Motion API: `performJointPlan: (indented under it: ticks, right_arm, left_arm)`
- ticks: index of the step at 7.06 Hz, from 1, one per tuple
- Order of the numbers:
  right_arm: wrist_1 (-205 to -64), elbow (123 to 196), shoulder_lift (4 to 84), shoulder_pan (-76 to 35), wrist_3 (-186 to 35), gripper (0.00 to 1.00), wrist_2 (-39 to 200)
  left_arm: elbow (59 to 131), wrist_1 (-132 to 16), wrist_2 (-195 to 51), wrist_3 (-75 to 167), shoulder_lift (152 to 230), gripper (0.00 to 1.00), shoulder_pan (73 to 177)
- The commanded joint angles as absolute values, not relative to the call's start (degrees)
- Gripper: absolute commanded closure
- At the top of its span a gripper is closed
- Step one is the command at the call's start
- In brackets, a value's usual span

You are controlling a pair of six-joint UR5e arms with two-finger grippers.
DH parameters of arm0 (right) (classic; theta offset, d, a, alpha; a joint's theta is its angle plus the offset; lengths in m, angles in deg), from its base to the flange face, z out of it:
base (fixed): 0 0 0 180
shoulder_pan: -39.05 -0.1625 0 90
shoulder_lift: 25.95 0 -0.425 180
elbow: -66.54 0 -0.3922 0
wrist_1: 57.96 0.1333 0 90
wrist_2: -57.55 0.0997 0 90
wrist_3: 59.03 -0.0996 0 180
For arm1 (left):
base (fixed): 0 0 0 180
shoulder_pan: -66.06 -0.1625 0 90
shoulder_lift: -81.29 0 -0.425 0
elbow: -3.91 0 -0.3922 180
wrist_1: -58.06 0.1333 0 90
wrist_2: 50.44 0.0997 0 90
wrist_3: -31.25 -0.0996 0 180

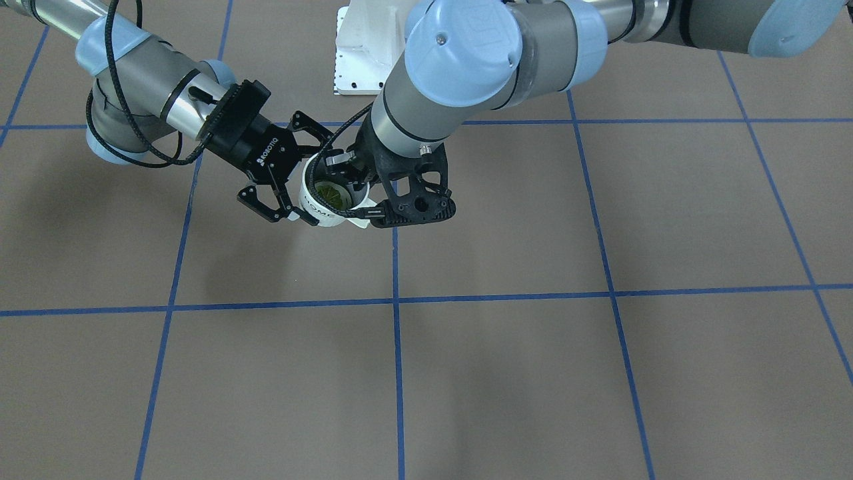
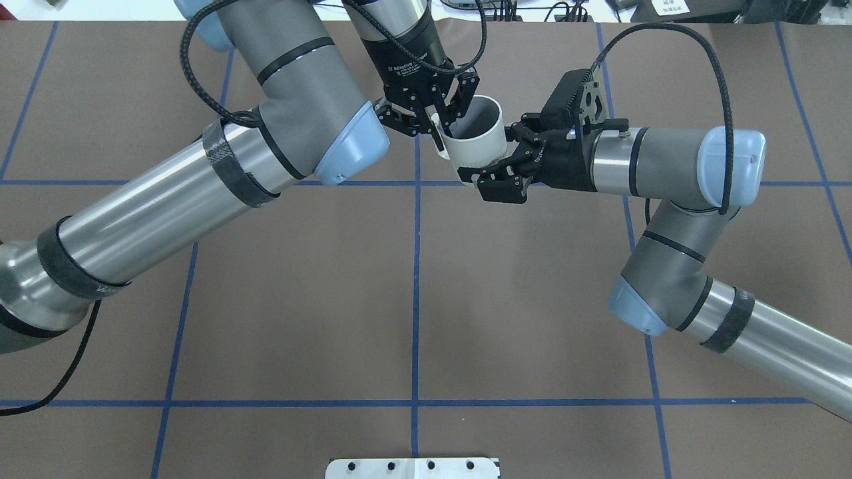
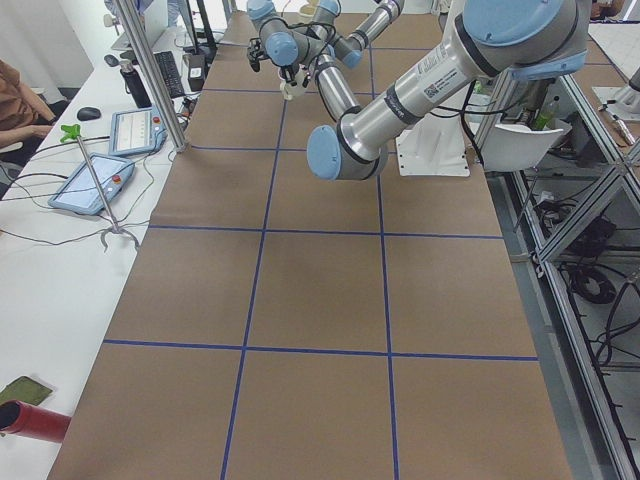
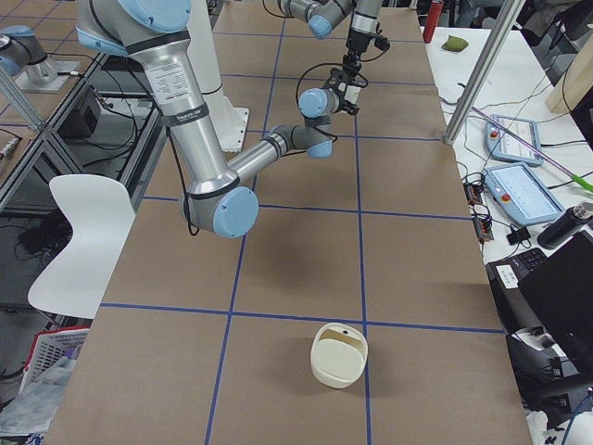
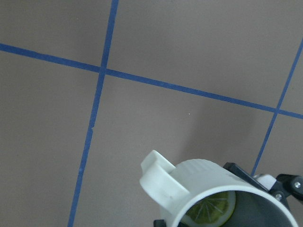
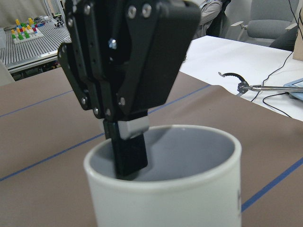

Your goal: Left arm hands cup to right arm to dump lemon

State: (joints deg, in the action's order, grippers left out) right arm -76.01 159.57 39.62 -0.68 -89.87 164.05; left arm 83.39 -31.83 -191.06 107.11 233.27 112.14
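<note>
In the front-facing view we saw the left gripper (image 1: 350, 170) clamped on the rim of the cup (image 1: 321, 212), one finger inside and one outside. It held the cup above the table (image 1: 533, 373), with the lemon (image 1: 330, 194) lying in the bottom. The right gripper (image 1: 310, 177) had its fingers spread to either side of the cup's wall. From overhead, the cup stood roughly upright between the two grippers, far across the table. We could not tell whether the right fingers pressed on it or stood just off it. The side views showed the pair too small to add anything; in the right one a pale container (image 4: 339, 354) lay on the table, well apart from them. The left wrist view showed the handle (image 5: 161, 177) free and the lemon inside. The right wrist view showed the left finger reaching down inside the wall. We judged that the right fingers should close squarely on the wall below the rim, clear of the handle. The left gripper should let go only once that hold was firm, then lift straight out, keeping the cup level.
</note>
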Motion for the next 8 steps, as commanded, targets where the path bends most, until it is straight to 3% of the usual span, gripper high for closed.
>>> performJointPlan:
  ticks: [1, 5, 6, 7, 8]
  right_arm:
    - [-76.06, 159.61, 40.06, -0.85, -89.97, 0.58, 164.16]
    - [-76.32, 159.96, 42.94, -2.68, -89.88, 0.78, 167.3]
    - [-77.98, 159.79, 43.83, -5.83, -89.97, 0.93, 171.42]
    - [-79.39, 159.96, 44.36, -7.77, -89.97, 1.0, 172.59]
    - [-79.14, 159.79, 46.54, -10.84, -89.88, 0.99, 172.25]
  left_arm:
    - [83.45, -33.43, -191.06, 107.18, 233.16, 0.0, 112.2]
    - [83.89, -33.26, -191.06, 107.36, 232.99, 0.0, 112.46]
    - [83.97, -33.26, -191.06, 107.36, 232.99, 0.0, 112.9]
    - [83.98, -33.26, -191.06, 107.27, 232.9, 0.0, 113.08]
    - [83.98, -33.17, -191.06, 107.27, 232.9, 0.0, 113.86]
